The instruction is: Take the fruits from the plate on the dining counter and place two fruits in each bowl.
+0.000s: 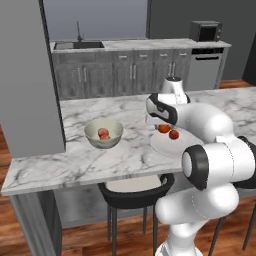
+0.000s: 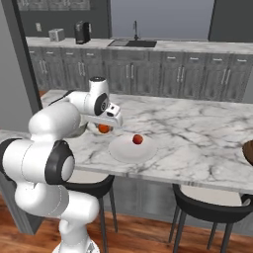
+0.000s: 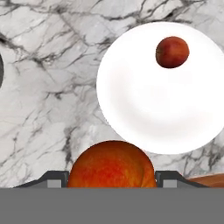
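Note:
My gripper (image 2: 104,127) is shut on an orange-red fruit (image 3: 111,164) and holds it just above the marble dining counter (image 1: 125,155), at the plate's edge on the pale bowl's side. The white plate (image 3: 162,100) carries one small red fruit (image 3: 172,52), also seen as the fruit (image 2: 138,139) near the plate's far edge. To the left stands the pale cream-green bowl (image 1: 116,131) with reddish fruit (image 1: 103,133) inside. The dark brown bowl (image 2: 248,150) sits at the far right of the counter, cut off by the frame.
Black stools (image 1: 135,192) stand under the counter's near edge. A grey wall panel (image 1: 27,75) rises at the counter's left end. Behind are grey cabinets with a sink (image 1: 79,45) and a microwave (image 1: 206,31).

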